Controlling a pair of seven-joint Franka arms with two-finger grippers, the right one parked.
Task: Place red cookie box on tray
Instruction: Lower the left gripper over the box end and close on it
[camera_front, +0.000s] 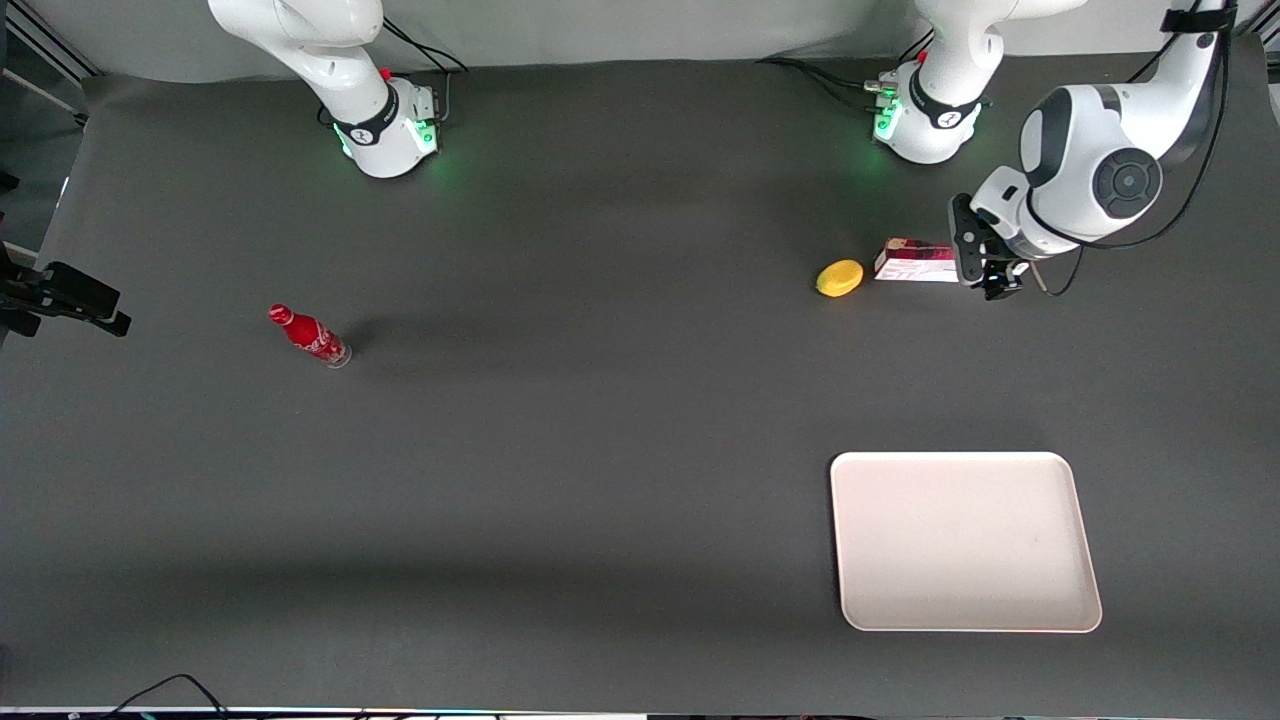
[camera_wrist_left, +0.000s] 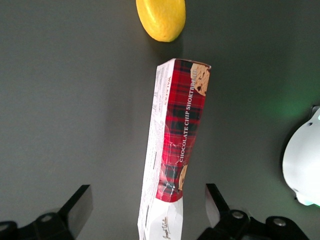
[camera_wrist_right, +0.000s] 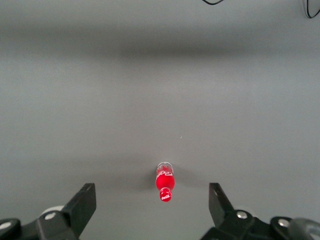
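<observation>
The red cookie box (camera_front: 915, 262) lies flat on the dark table near the working arm's base, a long tartan carton (camera_wrist_left: 177, 145) with a white label at one end. My left gripper (camera_front: 985, 270) hangs over that white-label end. It is open (camera_wrist_left: 146, 200), one finger on each side of the box with a gap on both sides. The cream-white tray (camera_front: 965, 541) lies nearer to the front camera than the box and holds nothing.
A yellow lemon (camera_front: 839, 278) (camera_wrist_left: 161, 18) sits just off the box's other end, toward the parked arm. A small red bottle (camera_front: 310, 336) (camera_wrist_right: 165, 182) lies toward the parked arm's end of the table.
</observation>
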